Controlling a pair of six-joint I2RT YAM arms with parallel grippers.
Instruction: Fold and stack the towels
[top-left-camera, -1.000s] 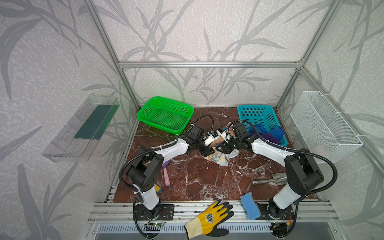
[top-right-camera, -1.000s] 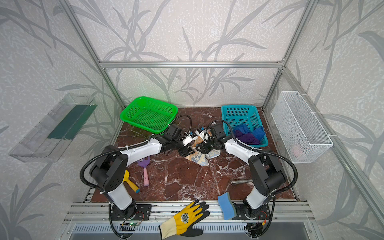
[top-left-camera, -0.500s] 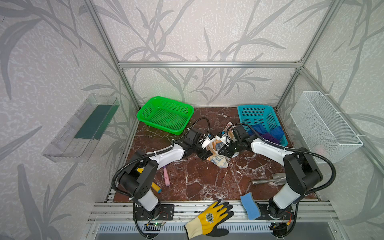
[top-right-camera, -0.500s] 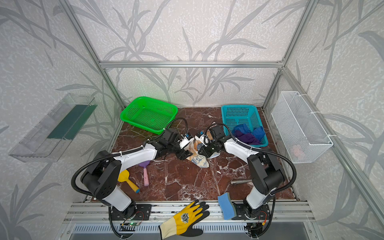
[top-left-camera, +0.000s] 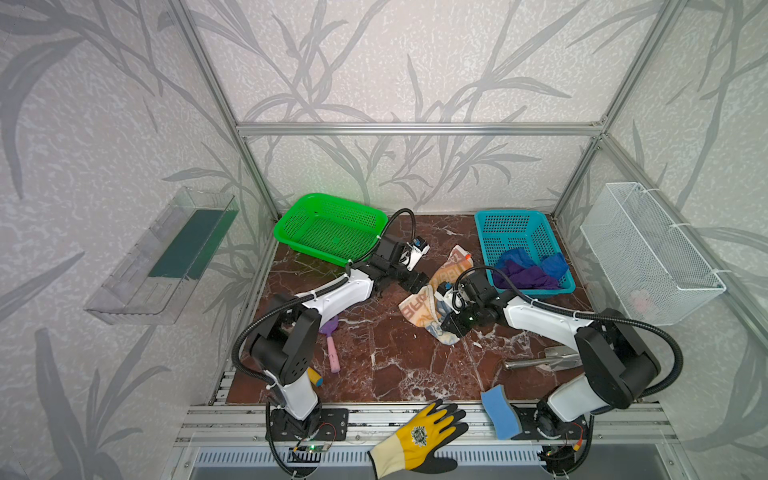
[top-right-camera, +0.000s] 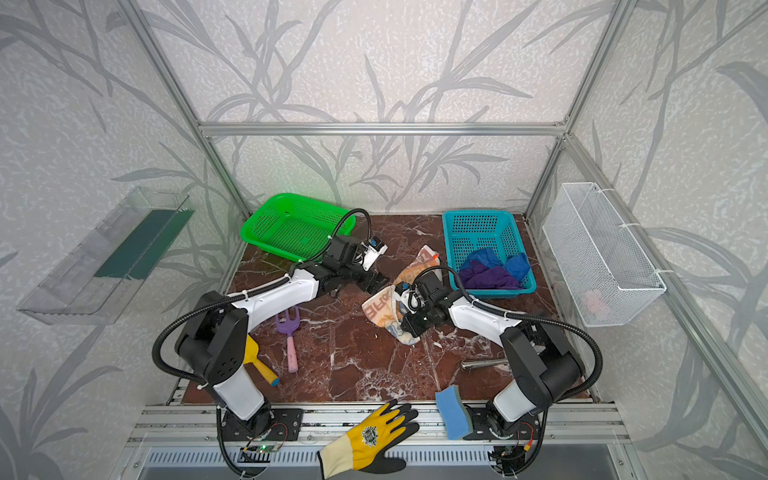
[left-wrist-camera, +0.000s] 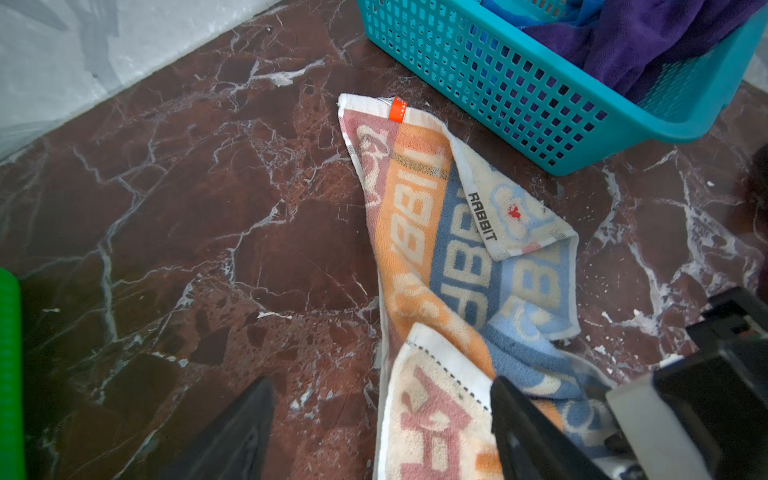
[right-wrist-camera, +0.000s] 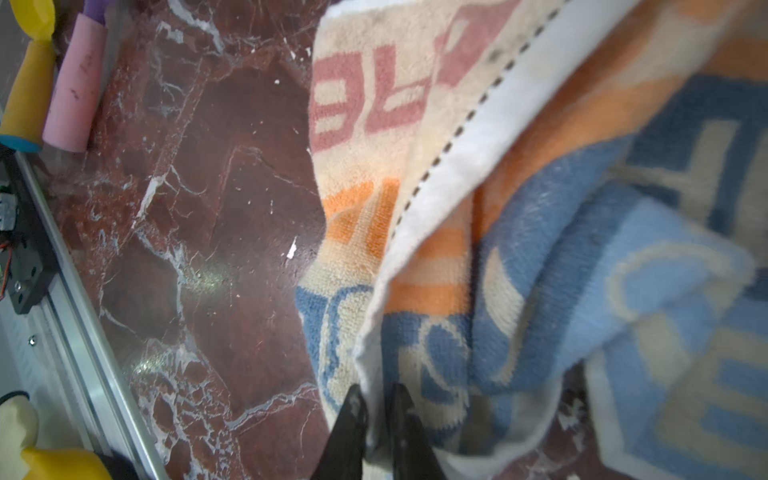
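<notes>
The cream towel lay crumpled in the middle of the tabletop. In both top views its long axis ran roughly from 12 o'clock to 6 o'clock. The end with the orange tag sat at 12, just beside the teal basket, and a loose bulge pushed out toward 9. The right fingers had come in from about 4 o'clock to the 6 o'clock end. In the right wrist view they stood nearly closed, with the towel's white hem pinched between them. The left fingers sat at the towel's 9 o'clock edge, reaching in from 8 o'clock. They were spread wide and gripped nothing. In the left wrist view one finger hung over bare tabletop and the other over the cloth, so the towel's stitched edge ran up between them. Closing on that edge looked like the left arm's next job, since it was plainly the nearer arm to that side. With one hold at 6 and another at 9, the two arms could probably pull apart across the bulge and flatten the cloth for a first fold. The folds lying over one another near the 6 o'clock end might well drag along. The purple towel and the blue towel lay heaped together, unfolded, in the basket. That put them at about 2 o'clock from the cream one, on the right arm's side and well apart from the left fingers.
</notes>
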